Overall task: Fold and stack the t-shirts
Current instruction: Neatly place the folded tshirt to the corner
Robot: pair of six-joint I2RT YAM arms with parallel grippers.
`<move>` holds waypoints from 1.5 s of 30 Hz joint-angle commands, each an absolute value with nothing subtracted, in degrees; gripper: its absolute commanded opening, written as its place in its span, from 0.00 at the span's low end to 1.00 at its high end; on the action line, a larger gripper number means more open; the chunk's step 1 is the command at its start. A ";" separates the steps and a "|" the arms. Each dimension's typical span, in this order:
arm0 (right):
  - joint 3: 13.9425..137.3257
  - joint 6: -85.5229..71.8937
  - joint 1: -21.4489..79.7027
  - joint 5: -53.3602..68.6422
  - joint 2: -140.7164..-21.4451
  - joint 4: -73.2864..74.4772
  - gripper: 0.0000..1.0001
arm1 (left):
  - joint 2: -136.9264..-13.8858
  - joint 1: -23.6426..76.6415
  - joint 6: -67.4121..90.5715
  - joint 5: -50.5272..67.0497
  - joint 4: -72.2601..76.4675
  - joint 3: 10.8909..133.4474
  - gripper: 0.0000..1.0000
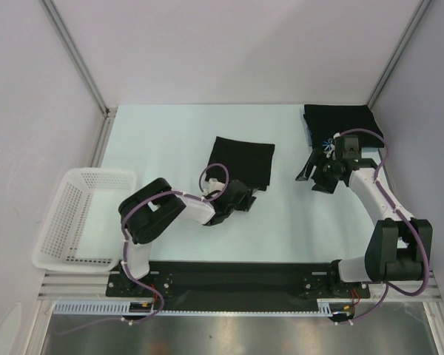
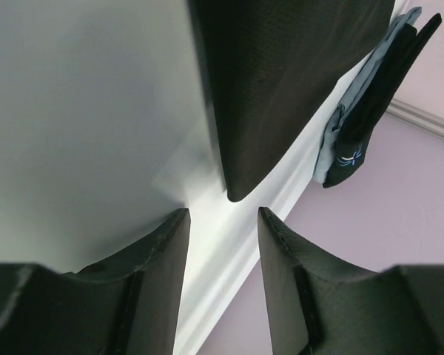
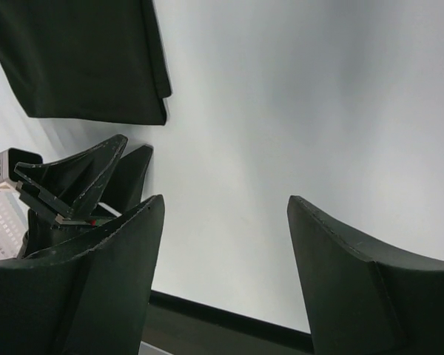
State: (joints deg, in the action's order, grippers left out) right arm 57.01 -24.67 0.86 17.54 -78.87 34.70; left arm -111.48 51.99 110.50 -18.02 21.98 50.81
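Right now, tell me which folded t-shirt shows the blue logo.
The far-right t-shirt: its near edge bears the starburst; the centre t-shirt shows plain black.

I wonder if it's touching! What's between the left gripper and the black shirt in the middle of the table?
Nothing. The left wrist view shows only a thin strip of bare table between the left gripper and the shirt corner.

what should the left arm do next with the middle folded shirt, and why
Probably ease the left fingers forward to straddle the near corner of the middle t-shirt, then close. They stand apart and empty, the corner lies just ahead, and the other t-shirt lies far right.
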 commanded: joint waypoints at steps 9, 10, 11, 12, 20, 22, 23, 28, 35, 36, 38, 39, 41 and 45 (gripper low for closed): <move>60.55 -23.73 0.53 20.21 -82.70 33.66 0.73 | -117.59 50.89 110.39 -20.21 15.12 58.79 0.45; 60.82 -23.73 0.53 20.30 -83.05 33.66 0.73 | -117.77 50.89 110.48 -20.21 14.86 59.15 0.45; 61.17 -23.82 0.53 20.39 -83.32 33.66 0.73 | -118.03 50.89 110.48 -20.21 14.59 59.41 0.43; 62.04 -23.91 0.53 20.39 -83.58 33.66 0.73 | -118.30 50.80 110.74 -20.13 14.33 59.59 0.43; 63.98 -24.26 0.44 20.48 -85.52 33.49 0.74 | -118.39 50.19 107.93 -19.95 10.55 61.26 0.38; 63.81 -24.69 0.44 20.83 -85.78 33.05 0.73 | -118.56 49.92 107.84 -19.95 11.33 60.91 0.35; 63.63 -24.78 0.44 21.00 -86.04 32.87 0.73 | -118.74 49.75 107.75 -19.86 11.60 61.00 0.31; 62.75 -24.17 0.44 27.58 -89.03 28.93 0.81 | -117.25 48.34 104.59 -18.28 13.01 61.08 0.15; 63.37 -29.87 0.44 40.51 -100.62 16.89 0.88 | -112.85 46.58 103.09 -14.95 12.48 61.44 0.03; 64.33 -31.10 0.44 42.78 -102.29 14.87 0.88 | -112.42 46.41 103.53 -14.42 12.39 61.35 0.01; 65.56 -32.07 0.44 44.29 -106.06 12.75 0.88 | -111.54 46.23 103.62 -13.71 12.57 61.44 0.00; 66.96 -32.60 0.61 45.51 -107.21 11.27 0.88 | -111.27 46.14 103.71 -13.54 12.57 61.44 0.00; 68.63 -33.40 0.53 46.49 -110.72 10.73 0.88 | -110.39 45.97 103.54 -12.83 12.48 61.52 0.00; 71.19 -35.94 0.70 48.34 -114.34 6.07 0.90 | -109.60 45.27 103.97 -11.78 12.75 61.35 0.00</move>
State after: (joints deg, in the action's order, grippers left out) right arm 67.68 -32.99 0.62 44.10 -112.90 13.02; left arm -113.01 46.19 104.51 -13.04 12.69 60.55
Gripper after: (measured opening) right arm 0.892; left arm 0.018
